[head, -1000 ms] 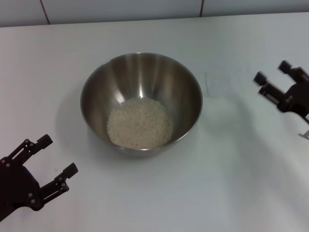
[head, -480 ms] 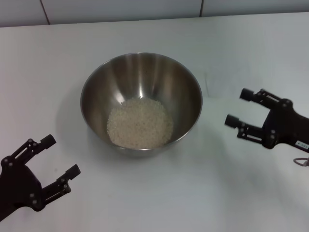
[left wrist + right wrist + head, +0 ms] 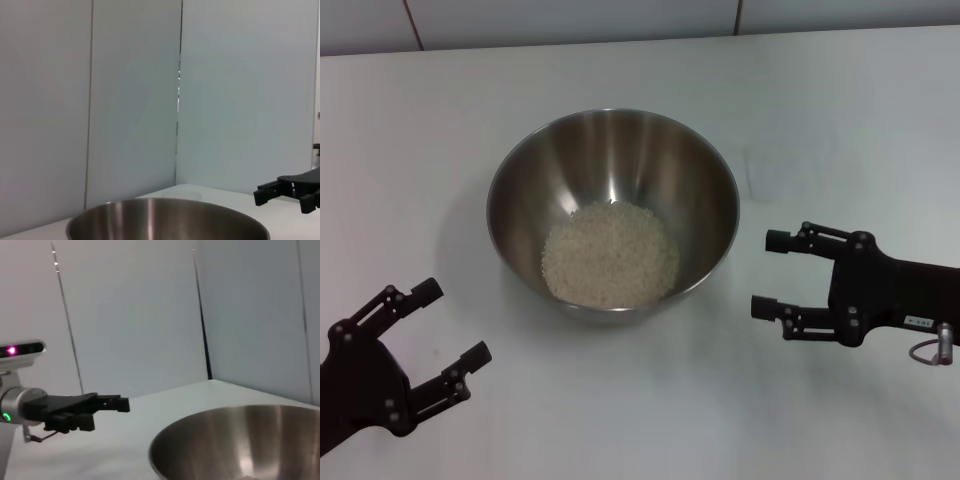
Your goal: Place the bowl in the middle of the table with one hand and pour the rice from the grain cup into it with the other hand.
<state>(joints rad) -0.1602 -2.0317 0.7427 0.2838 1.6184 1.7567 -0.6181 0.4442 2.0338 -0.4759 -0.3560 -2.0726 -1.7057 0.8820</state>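
Note:
The shiny steel bowl (image 3: 620, 160) stands upright in the middle of the white table (image 3: 640, 60), with a pale mound of rice (image 3: 610, 256) on its bottom. The grain cup is out of view. My left gripper (image 3: 452, 321) hovers open and empty near the front left, apart from the bowl. To the right of the bowl my right gripper (image 3: 765, 273) is open and empty, its fingertips pointing at the bowl's side a short gap away. The left wrist view shows the bowl's rim (image 3: 165, 212) and the right gripper (image 3: 280, 192) beyond it. In the right wrist view the bowl (image 3: 240, 440) fills the near corner.
A tiled wall (image 3: 570, 18) runs along the table's back edge. The left gripper (image 3: 117, 404) shows far off in the right wrist view, with a lit camera module (image 3: 20, 350) above it. Bare tabletop lies all around the bowl.
My right gripper has swung from the far right edge in toward the bowl and nearer the front, still open and empty. The left gripper has crept slightly forward. Bowl and rice are unmoved.

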